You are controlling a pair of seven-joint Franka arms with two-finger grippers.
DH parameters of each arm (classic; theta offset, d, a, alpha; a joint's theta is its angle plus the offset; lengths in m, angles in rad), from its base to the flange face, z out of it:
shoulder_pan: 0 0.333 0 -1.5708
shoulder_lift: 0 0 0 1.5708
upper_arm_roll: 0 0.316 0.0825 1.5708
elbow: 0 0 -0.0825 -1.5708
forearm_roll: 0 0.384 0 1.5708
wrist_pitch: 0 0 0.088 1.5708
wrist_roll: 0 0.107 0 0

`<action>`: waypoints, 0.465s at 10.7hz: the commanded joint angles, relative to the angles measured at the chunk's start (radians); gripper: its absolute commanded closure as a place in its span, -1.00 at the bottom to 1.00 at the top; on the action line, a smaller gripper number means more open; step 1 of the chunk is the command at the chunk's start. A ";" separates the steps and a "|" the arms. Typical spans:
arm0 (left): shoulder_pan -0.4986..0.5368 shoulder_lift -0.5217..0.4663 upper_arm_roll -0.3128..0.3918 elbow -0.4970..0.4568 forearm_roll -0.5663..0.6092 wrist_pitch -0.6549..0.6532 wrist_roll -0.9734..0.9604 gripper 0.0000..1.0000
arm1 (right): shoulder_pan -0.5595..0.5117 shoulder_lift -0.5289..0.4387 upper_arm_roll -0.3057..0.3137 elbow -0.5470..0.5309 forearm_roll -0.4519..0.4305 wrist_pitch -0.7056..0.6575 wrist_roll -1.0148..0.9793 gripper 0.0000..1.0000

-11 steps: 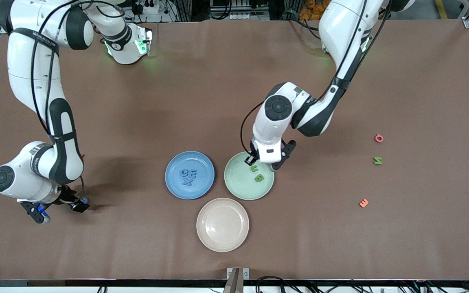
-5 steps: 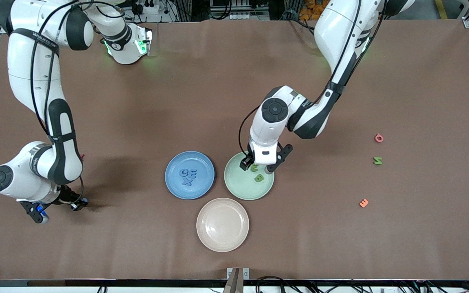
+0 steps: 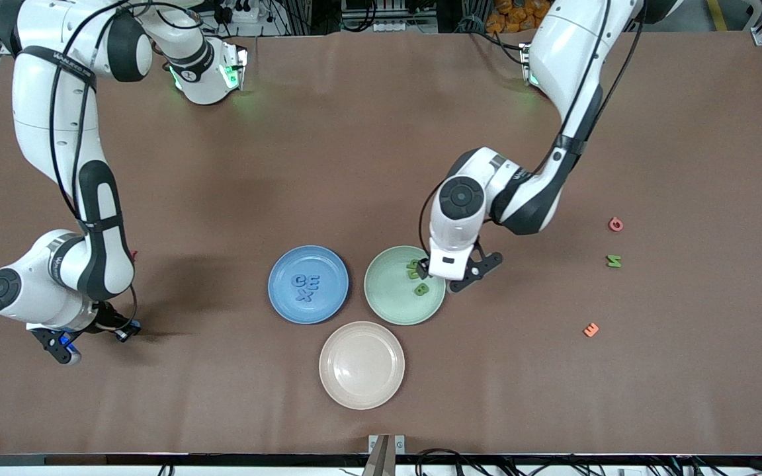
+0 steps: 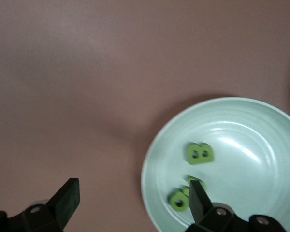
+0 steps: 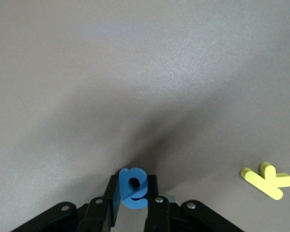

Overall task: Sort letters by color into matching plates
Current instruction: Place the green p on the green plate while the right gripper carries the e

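Observation:
My left gripper (image 3: 455, 274) (image 4: 133, 188) is open and holds nothing. It hangs over the rim of the mint green plate (image 3: 387, 304) (image 4: 261, 121), at the edge toward the left arm's end. Green letters (image 3: 421, 289) (image 4: 199, 153) lie in that plate, one partly hidden by a finger (image 4: 199, 198). The blue plate (image 3: 282, 264) beside it holds blue letters (image 3: 306, 286). Another green letter (image 3: 613, 261) lies on the table toward the left arm's end. Low at the right arm's end, my right gripper (image 3: 92, 333) (image 5: 134, 186) is shut on a blue letter (image 5: 134, 199).
A beige-pink plate (image 3: 362, 365) sits nearer the front camera than the other two. A red letter (image 3: 615, 224) and an orange letter (image 3: 591, 329) lie near the loose green one. A yellow letter (image 5: 268, 180) lies on the table close to my right gripper.
My left gripper opened, dropped a green letter into the green plate and shifted toward the left arm's end. My right gripper closed on the blue letter.

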 commanded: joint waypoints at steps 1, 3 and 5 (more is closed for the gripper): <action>0.081 -0.057 -0.005 -0.011 0.022 -0.138 0.250 -1.00 | 0.014 0.009 0.019 0.026 -0.010 0.005 -0.088 0.73; 0.167 -0.120 -0.011 -0.041 0.014 -0.209 0.394 -1.00 | 0.037 0.003 0.048 0.027 -0.020 0.002 -0.177 0.74; 0.266 -0.192 -0.014 -0.092 0.010 -0.250 0.575 -1.00 | 0.066 -0.012 0.080 0.037 -0.052 0.002 -0.191 0.73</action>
